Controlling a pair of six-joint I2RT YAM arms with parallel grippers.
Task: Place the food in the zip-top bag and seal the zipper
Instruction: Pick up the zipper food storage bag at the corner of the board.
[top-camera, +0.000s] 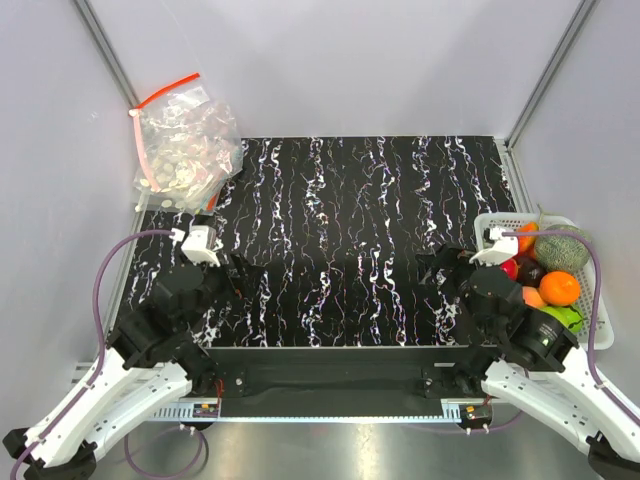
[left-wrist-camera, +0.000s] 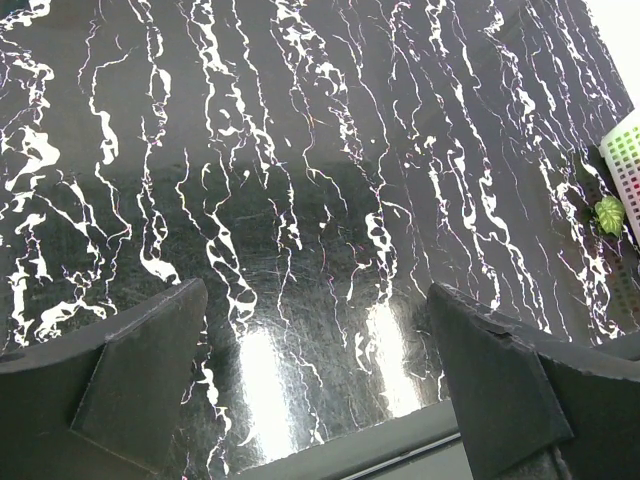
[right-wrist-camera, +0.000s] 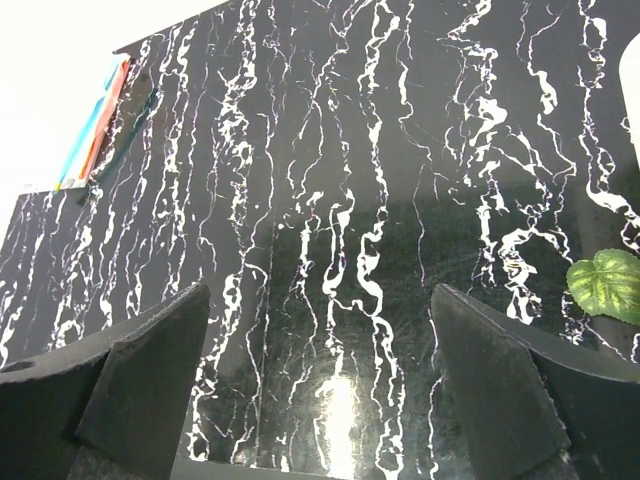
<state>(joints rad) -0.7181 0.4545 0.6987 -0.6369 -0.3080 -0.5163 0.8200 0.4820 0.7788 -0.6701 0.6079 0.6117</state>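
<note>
The left fingers (left-wrist-camera: 130, 385) and the right fingers (right-wrist-camera: 500, 390) hang spread wide, holding nothing, high over the marbled desk (top-camera: 340, 220). The dark green lump (top-camera: 562, 247) sits in the white basket (top-camera: 495, 218) by the right arm. The clear bags (top-camera: 185, 140) lie heaped at the far left corner. Probably best: the left arm pinches one bag's edge only, lifting it free first.

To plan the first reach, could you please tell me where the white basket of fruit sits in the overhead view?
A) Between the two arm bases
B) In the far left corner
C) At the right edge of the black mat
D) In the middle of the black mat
C: the white basket lies against the right edge of the black mat, with an orange fruit inside it.
</note>
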